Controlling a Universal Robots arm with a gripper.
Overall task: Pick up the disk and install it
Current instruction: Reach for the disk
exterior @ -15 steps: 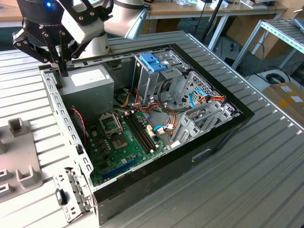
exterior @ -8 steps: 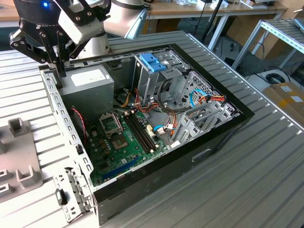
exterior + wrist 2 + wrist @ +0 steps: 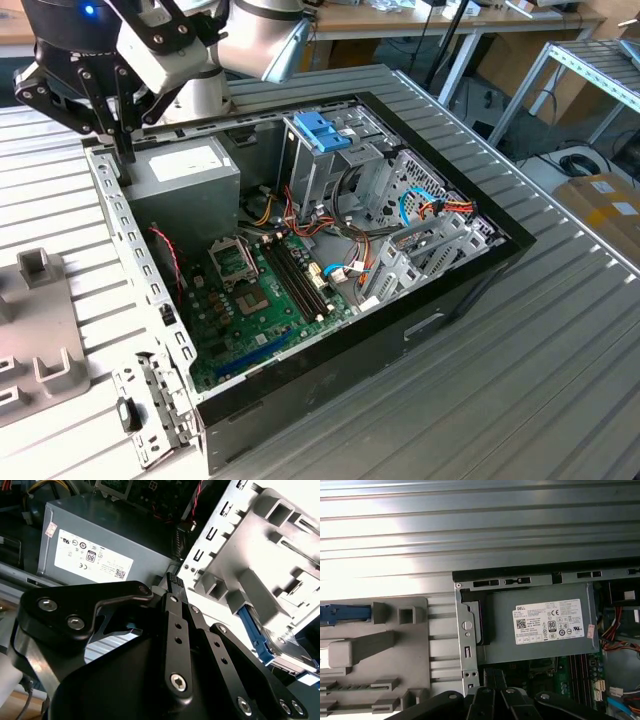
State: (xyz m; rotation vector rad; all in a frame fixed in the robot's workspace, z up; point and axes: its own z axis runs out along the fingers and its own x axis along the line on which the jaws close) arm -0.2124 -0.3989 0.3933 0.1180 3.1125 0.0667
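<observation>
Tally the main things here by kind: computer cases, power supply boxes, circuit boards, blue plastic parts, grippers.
Open black metal computer case: 1
Grey metal power supply box: 1
Green motherboard: 1
Blue plastic parts: 2 (short latch on the silver drive cage, the disk's long carrier rail)
Black robot gripper: 1
Total: 6

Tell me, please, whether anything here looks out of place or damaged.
Nothing looks damaged or spilled. The computer case lies open on its side, and the disk rests on the grey fixture outside it, which suits the task.
</observation>
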